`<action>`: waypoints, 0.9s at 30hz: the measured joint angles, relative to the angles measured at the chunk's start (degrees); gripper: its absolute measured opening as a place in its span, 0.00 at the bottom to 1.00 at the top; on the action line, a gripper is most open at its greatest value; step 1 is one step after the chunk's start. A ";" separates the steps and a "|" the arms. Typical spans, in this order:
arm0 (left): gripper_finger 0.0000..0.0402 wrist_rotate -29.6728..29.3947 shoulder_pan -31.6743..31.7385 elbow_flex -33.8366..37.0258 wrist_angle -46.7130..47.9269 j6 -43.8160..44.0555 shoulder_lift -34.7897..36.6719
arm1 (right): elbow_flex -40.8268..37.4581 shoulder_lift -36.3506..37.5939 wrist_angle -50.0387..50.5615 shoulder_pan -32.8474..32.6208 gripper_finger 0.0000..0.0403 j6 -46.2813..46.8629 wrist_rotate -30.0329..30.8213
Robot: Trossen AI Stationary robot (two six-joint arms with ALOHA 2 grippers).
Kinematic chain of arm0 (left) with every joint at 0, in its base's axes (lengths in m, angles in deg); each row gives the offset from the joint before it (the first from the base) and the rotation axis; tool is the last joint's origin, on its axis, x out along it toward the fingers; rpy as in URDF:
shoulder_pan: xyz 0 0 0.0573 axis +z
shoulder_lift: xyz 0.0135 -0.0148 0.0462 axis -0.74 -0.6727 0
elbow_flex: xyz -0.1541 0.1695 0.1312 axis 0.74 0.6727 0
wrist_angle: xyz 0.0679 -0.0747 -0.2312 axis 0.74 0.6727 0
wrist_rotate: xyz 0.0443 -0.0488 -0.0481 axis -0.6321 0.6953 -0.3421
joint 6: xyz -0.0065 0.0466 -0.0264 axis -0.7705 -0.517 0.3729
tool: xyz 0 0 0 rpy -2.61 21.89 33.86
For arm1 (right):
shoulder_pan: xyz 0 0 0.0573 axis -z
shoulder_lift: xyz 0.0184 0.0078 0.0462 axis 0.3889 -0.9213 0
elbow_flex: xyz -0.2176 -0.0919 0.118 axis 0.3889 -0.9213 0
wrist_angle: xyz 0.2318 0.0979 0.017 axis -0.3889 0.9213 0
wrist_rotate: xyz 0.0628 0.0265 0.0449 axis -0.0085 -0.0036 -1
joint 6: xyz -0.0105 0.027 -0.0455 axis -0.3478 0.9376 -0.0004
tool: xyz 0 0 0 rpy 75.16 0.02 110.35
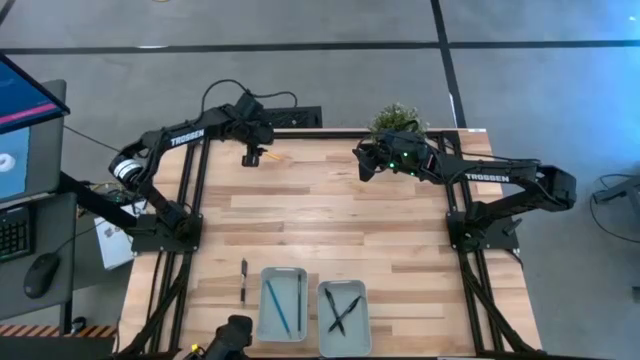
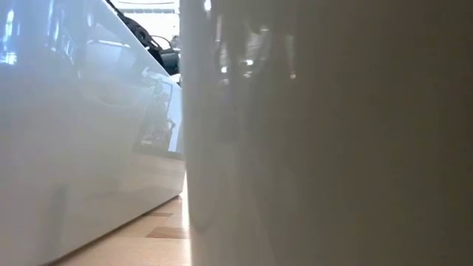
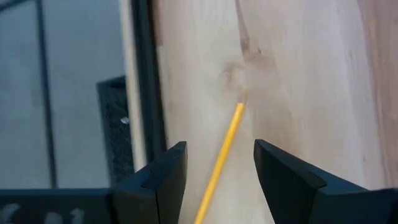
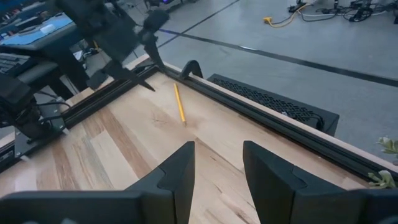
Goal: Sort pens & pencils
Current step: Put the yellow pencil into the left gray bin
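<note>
A yellow pencil [image 3: 231,130] lies flat on the wooden table near its far edge [image 4: 180,104]. My left gripper [image 3: 219,145] hovers over it, open, one finger on either side of the pencil's near part, without touching it; it also shows in the high view [image 1: 252,157]. My right gripper [image 4: 217,146] is open with nothing between its fingers, held above the table's far right part [image 1: 362,165]. At the near edge, the left tray [image 1: 262,325] holds a light blue pencil [image 1: 274,306] and another thin stick. The right tray [image 1: 324,330] holds two crossed black pens [image 1: 343,312]. One black pen [image 1: 243,281] lies on the table left of the trays.
A small potted plant [image 1: 397,118] stands at the far edge behind my right gripper. A black frame rail [image 4: 249,109] runs along the table's far edge just beyond the yellow pencil. Bare wood lies between the arms and the trays. The tray walls fill the low view.
</note>
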State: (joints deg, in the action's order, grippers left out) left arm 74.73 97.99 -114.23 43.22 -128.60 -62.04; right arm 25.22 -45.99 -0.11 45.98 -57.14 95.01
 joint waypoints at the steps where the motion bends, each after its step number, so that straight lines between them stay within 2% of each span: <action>1: 0.44 -0.04 -0.02 0.00 -0.23 1.01 -0.70 | 0.00 0.00 0.00 0.00 0.39 -0.01 0.00; 5: 0.44 -0.75 -0.02 0.02 -0.39 1.93 -2.67 | 0.00 0.00 0.02 -0.23 0.39 -0.02 0.00; 12: 0.44 -4.24 -0.09 0.04 -0.38 -4.04 -4.56 | 0.00 0.00 0.17 -0.57 0.39 -0.15 0.02; 18: 0.44 -7.14 -0.08 0.02 1.14 -4.26 -8.13 | 0.02 0.00 0.43 -0.57 0.39 -0.15 0.02; 27: 0.44 -7.39 -0.09 0.04 -2.84 -4.27 -10.30 | 0.02 0.00 0.48 -0.97 0.39 -1.03 0.01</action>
State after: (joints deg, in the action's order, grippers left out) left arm 67.33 97.90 -114.19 40.38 -132.87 -72.33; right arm 25.24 -45.99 0.37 45.01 -58.16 95.02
